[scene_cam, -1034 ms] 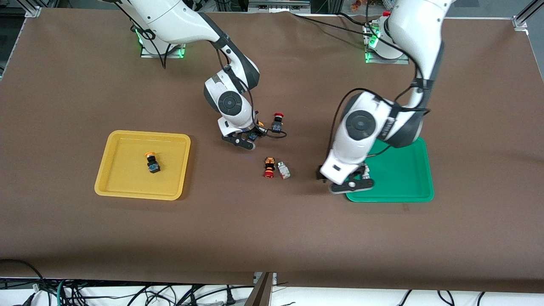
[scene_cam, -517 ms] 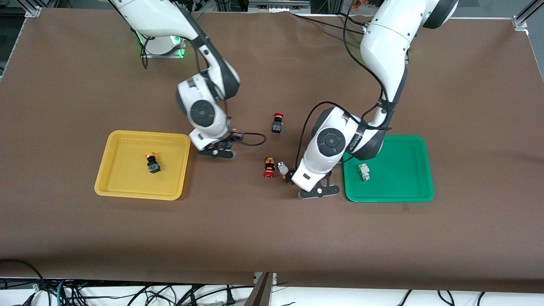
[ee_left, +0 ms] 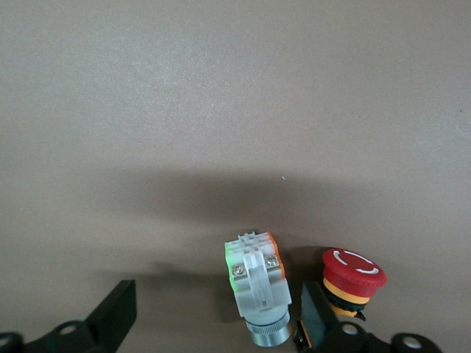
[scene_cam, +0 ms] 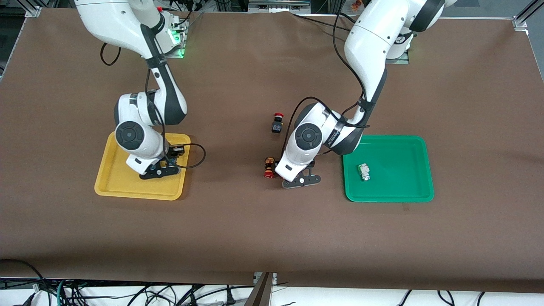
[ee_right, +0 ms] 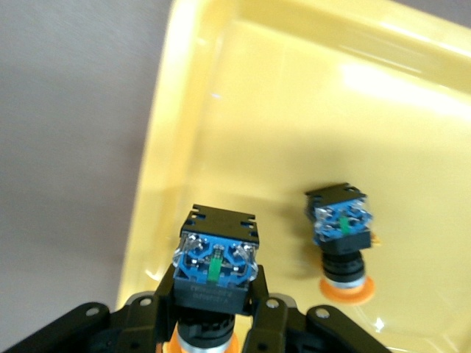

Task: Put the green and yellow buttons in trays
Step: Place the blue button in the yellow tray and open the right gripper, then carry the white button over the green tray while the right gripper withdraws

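My right gripper (ee_right: pixel 213 303) is shut on a yellow button (ee_right: pixel 215 265) with a dark body and holds it just above the floor of the yellow tray (ee_right: pixel 193 110), also seen in the front view (scene_cam: pixel 109 187). A second yellow button (ee_right: pixel 342 234) lies in that tray beside it. My left gripper (ee_left: pixel 217 325) is open and low over the table, its fingers on either side of a pale green-tinted button (ee_left: pixel 256 283). The other pale button (scene_cam: pixel 363 171) lies in the green tray (scene_cam: pixel 399 192). In the front view the right gripper (scene_cam: pixel 166 164) is over the yellow tray and the left gripper (scene_cam: pixel 294 175) is at mid-table.
A red-capped switch with an orange-black body (ee_left: pixel 352 276) lies right beside the pale button, against one left finger (ee_left: pixel 318 327); it also shows in the front view (scene_cam: pixel 268 167). A red-capped dark switch (scene_cam: pixel 277 123) stands farther from the front camera.
My right gripper carried the yellow button from mid-table to over the yellow tray. My left gripper left a pale button in the green tray and moved over the pale button on the table.
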You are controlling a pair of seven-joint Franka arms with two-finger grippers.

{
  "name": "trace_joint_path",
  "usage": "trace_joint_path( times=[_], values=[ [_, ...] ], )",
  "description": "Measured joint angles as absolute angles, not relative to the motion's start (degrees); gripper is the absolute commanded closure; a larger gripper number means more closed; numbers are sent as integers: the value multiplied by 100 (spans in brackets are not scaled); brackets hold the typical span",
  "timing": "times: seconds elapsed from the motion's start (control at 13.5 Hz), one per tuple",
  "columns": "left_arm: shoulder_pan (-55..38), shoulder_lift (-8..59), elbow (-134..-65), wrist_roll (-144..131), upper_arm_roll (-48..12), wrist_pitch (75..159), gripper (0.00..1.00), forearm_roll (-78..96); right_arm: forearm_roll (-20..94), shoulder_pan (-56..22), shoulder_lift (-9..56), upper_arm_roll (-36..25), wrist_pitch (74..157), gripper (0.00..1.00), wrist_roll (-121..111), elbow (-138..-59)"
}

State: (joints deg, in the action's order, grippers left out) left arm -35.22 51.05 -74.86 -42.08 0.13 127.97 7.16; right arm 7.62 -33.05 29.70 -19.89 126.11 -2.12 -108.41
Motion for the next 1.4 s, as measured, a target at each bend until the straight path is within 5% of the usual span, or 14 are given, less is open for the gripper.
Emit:
trace_joint_path(
  times=[0.07, 0.22, 0.37, 0.44, 0.81, 0.89, 0.96, 1.03, 1.11, 1.18, 1.4],
  values=[
    [-3513, 5108, -7486, -4208, 20, 12799, 30, 716, 763, -3305, 2972, -2009, 12654, 21, -246, -10927],
    [-3512, 5139, -7486, -4208, 21, 12862, 29, 717, 765, -3304, 2976, -2022, 12739, 3, -249, -11026],
    [-3526, 5176, -7485, -4212, 12, 13018, 17, 809, 781, -3302, 2935, -2038, 12759, 1, -245, -10998],
    [-3529, 5188, -7481, -4212, 11, 13078, 3, 925, 799, -3303, 2865, -2039, 12739, 1, -222, -10964],
    [-3516, 5210, -7429, -4212, 26, 13120, 0, 1002, 814, -3486, 2039, -1972, 12086, 1, 544, -10577],
    [-3529, 5244, -7431, -4211, 22, 13120, 7, 1002, 814, -3529, 1810, -1963, 12008, 1, 610, -10546],
    [-3533, 5303, -7431, -4208, 18, 13122, 32, 1002, 813, -3548, 1423, -1953, 11825, 1, 626, -10529],
    [-3534, 5333, -7431, -4205, 19, 13131, 69, 1002, 807, -3548, 1205, -1947, 11692, 0, 627, -10527],
    [-3533, 5362, -7434, -4204, 19, 13159, 92, 1002, 799, -3548, 979, -1946, 11522, 1, 626, -10523],
    [-3534, 5386, -7440, -4198, 19, 13189, 100, 1002, 766, -3548, 763, -1946, 11327, 1, 627, -10522],
    [-3526, 5391, -7437, -4119, 29, 13236, 100, 1002, 474, -3547, 269, -1947, 10941, 1, 627, -10515]
  ],
)
